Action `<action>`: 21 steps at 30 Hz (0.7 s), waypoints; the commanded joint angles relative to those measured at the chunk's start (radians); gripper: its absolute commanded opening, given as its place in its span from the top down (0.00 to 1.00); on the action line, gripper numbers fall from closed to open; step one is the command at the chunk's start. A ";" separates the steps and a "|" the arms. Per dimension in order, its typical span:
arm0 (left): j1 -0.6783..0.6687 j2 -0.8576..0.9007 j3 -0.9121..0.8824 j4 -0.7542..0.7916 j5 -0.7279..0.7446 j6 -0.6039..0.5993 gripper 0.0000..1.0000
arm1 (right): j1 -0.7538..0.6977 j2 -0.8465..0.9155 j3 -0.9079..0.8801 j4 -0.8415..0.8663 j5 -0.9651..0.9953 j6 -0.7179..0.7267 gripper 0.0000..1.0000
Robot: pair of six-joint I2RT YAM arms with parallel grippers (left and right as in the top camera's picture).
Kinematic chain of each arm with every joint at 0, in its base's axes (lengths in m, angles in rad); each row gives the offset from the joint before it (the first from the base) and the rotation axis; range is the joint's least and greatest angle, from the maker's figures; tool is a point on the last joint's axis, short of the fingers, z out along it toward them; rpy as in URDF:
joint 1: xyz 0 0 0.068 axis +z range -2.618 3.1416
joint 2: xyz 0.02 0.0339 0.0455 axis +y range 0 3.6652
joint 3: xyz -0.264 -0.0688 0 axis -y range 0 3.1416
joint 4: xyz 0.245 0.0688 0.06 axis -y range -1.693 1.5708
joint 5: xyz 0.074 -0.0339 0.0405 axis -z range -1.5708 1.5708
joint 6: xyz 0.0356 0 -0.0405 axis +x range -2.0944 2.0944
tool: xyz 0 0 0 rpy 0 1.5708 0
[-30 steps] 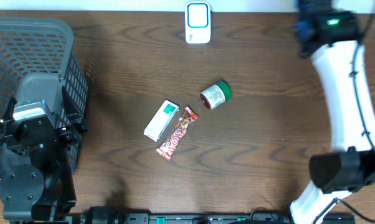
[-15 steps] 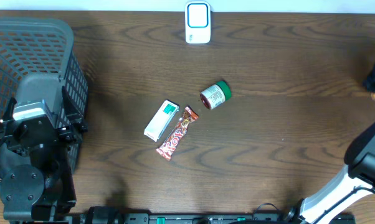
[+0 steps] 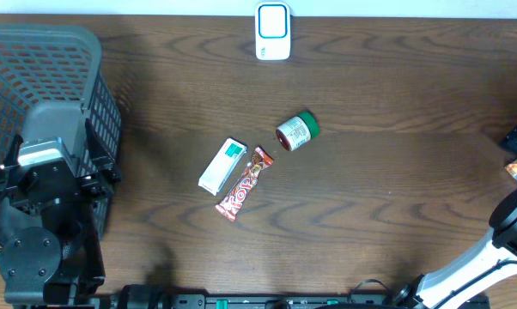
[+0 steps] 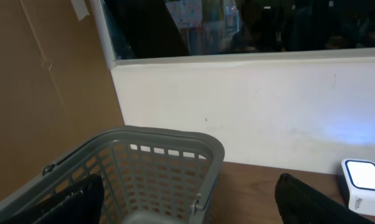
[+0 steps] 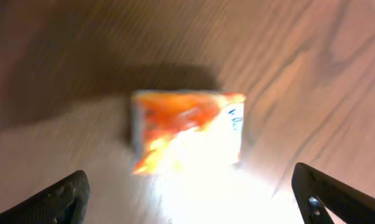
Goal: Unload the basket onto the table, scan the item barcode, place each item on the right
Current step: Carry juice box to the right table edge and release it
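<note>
Orange and white printed packet (image 5: 187,134) lay flat on the brown wooden table (image 5: 287,56), its writing too blurred to read. Right gripper (image 5: 194,202) hung over it, fingers spread wide, not touching; left gripper (image 4: 190,199) also spread, empty.

The orange packet (image 5: 187,127) is blurred, its print unreadable, and overhead the right edge crops it.

A dark wooden table (image 3: 379,215) is carrying everything. A red candy bar (image 3: 244,183) is lying near its middle. A white-and-green box (image 3: 222,166) is lying just left of the bar, and a green-lidded jar (image 3: 295,131) is resting on its side near the bar's far right. A white scanner (image 3: 272,32) is sitting well beyond the bar, a grey basket (image 3: 35,60) is standing well left, and an orange packet (image 5: 187,130), blurred, is lying well right.
</note>
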 commanded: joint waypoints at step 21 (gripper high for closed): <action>0.005 -0.003 -0.003 0.002 0.009 -0.010 0.13 | 0.591 -0.262 0.227 -0.255 -0.775 0.122 0.04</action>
